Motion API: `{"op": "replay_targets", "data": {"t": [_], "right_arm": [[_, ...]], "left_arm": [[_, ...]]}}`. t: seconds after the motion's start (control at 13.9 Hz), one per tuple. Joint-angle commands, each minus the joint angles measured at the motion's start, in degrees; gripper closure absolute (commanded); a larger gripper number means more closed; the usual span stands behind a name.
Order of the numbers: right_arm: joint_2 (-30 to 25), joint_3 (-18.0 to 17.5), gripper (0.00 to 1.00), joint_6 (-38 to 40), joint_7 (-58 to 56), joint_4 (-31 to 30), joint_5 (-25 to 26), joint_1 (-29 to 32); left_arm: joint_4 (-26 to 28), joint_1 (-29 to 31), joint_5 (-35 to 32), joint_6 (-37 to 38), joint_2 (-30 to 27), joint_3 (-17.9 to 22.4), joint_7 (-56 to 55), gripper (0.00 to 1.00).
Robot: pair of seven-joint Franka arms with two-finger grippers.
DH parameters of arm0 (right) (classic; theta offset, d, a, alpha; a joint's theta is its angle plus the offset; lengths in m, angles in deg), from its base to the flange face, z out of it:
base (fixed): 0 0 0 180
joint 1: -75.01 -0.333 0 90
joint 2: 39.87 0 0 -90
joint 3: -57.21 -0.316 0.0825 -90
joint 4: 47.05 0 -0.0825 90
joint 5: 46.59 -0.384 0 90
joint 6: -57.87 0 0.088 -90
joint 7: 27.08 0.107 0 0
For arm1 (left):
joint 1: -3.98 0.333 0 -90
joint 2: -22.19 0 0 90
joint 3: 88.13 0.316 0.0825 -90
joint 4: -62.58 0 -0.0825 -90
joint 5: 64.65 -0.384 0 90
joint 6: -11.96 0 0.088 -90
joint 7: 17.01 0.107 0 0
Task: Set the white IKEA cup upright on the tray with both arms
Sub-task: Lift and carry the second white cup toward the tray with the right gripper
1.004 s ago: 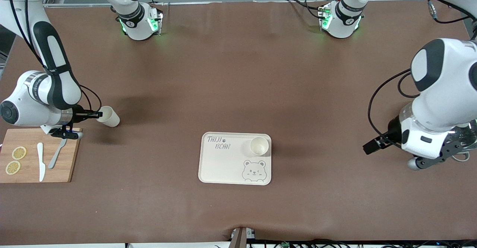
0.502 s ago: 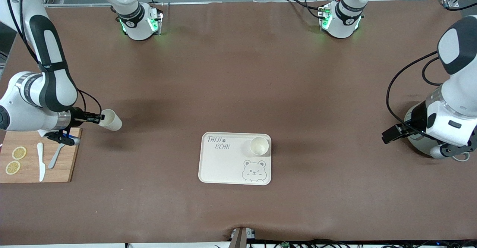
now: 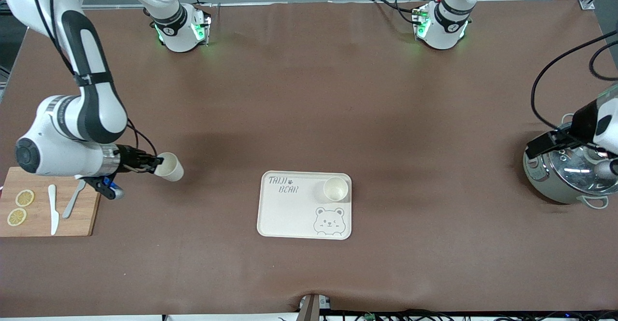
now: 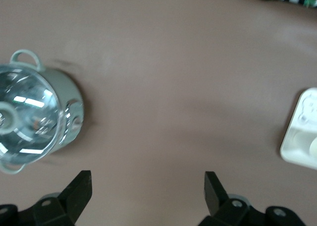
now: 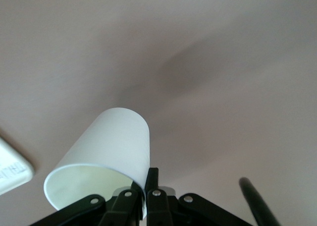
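Two white cups show at this moment. One cup (image 3: 336,188) stands upright, mouth up, on the cream tray (image 3: 289,215), in the corner toward the left arm's end and farther from the front camera, just above the winking bear drawing (image 3: 329,221). The other cup (image 3: 169,166) is carried tilted on its side over the bare tabletop (image 3: 309,108), between the wooden cutting board (image 3: 87,222) and the tray but well apart from the tray. The right tool (image 3: 153,162) is pinched narrow on this cup's rim, one finger inside the mouth and one outside; the right wrist view shows the cup (image 5: 106,159) with the fingertips (image 5: 151,179) clamped on its wall.

On the cutting board lie two lemon slices (image 3: 20,207), a white knife (image 3: 52,208) and a grey utensil (image 3: 72,201), near the right arm's end of the tabletop.

At the left arm's end, the left tool (image 3: 548,143) hangs over the edge of a pot with a glass lid (image 3: 565,174). Its fingers (image 4: 79,191) are spread wide with nothing between them. In the left wrist view the pot (image 4: 34,119) sits to one side, and a corner of the tray (image 4: 302,137) shows at the frame's edge.
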Motion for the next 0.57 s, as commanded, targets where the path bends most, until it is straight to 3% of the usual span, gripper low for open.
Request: {"op": "replay_targets", "data": {"t": [0.0, 0.14, 0.5], "right_arm": [[4.26, 0.59, 1.0, 0.94, 6.01, 3.31, -10.77, -1.63], [6.55, 0.59, 1.0, 0.85, 10.04, 5.5, -13.98, -4.44], [8.84, 0.59, 1.0, -0.55, 25.26, 10.43, -14.07, -11.21]], "left_arm": [[5.03, 2.77, -0.24, 1.56, -5.46, -0.5, 4.39, 0.0], [9.51, 3.4, -0.15, 1.3, -9.6, -0.68, 6.61, 0.0], [15.51, 3.66, -0.24, -1.68, -14.62, -0.51, 8.62, 0.0]]}}
